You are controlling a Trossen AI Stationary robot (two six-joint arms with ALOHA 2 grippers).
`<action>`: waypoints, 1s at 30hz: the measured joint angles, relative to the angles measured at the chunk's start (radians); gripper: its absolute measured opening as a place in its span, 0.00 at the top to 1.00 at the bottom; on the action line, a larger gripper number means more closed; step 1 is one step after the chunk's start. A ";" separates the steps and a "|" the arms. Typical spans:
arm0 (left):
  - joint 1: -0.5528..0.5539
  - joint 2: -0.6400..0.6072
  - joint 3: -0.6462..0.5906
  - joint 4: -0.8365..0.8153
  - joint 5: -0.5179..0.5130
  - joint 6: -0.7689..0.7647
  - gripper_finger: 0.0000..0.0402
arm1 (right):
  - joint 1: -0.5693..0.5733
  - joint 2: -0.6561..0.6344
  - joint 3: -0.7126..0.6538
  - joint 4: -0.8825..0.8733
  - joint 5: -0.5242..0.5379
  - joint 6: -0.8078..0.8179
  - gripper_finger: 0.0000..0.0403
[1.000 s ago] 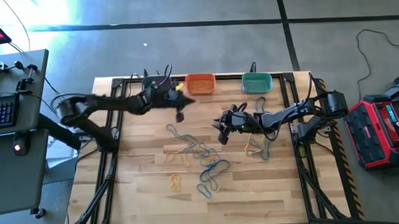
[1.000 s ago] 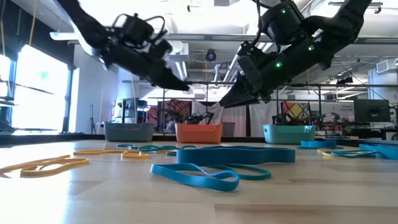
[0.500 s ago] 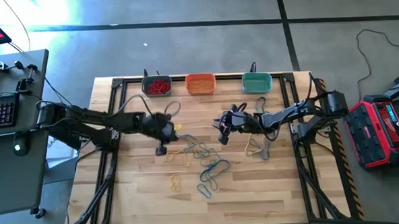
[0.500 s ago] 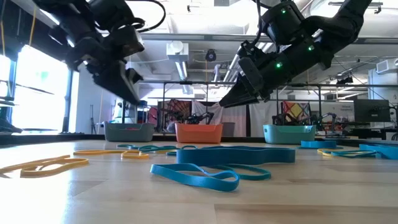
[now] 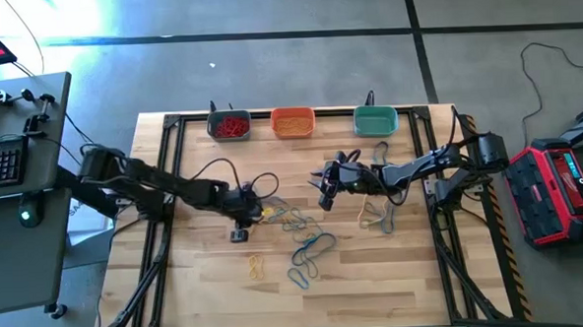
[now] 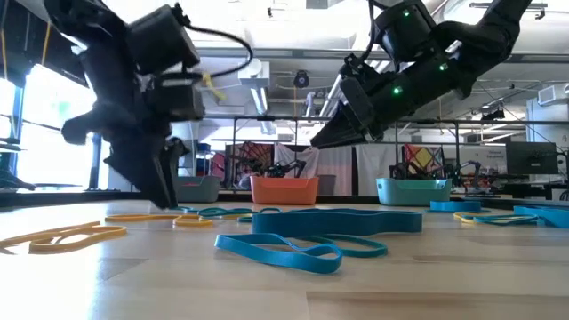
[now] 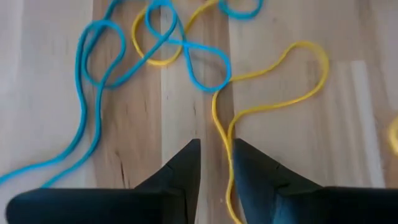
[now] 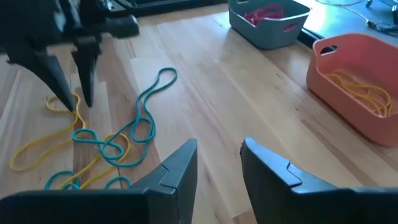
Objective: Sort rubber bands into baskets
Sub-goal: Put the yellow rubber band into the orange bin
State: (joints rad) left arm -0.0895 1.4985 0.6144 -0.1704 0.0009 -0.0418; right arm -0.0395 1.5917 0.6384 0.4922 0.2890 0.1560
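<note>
Left tool, fingers slightly parted and empty, points down with a yellow rubber band on the worktop seemingly running lengthwise between its tips; right tool idle farther off.

The left gripper has swung away from the orange basket, where it hovered a second ago, and dropped to the desk amid the tangled rubber bands. Its fingers, then closed, now stand parted astride a yellow band, tips at the desk surface.
</note>
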 joint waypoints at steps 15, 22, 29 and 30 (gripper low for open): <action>0.000 0.077 0.004 0.042 0.023 -0.044 0.80 | 0.000 0.000 0.000 0.008 0.000 -0.007 0.72; -0.012 0.070 0.005 0.003 -0.052 0.021 0.97 | 0.000 0.000 0.000 0.038 -0.029 0.010 0.72; -0.011 0.018 -0.001 -0.033 -0.103 0.037 1.00 | 0.000 0.000 0.000 0.049 -0.102 0.009 0.72; -0.010 0.003 -0.003 -0.044 -0.123 0.037 1.00 | 0.000 0.000 0.000 0.050 -0.101 0.009 0.72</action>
State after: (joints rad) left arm -0.0997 1.5019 0.6118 -0.2143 -0.1218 -0.0048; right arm -0.0397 1.5917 0.6384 0.5418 0.1875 0.1646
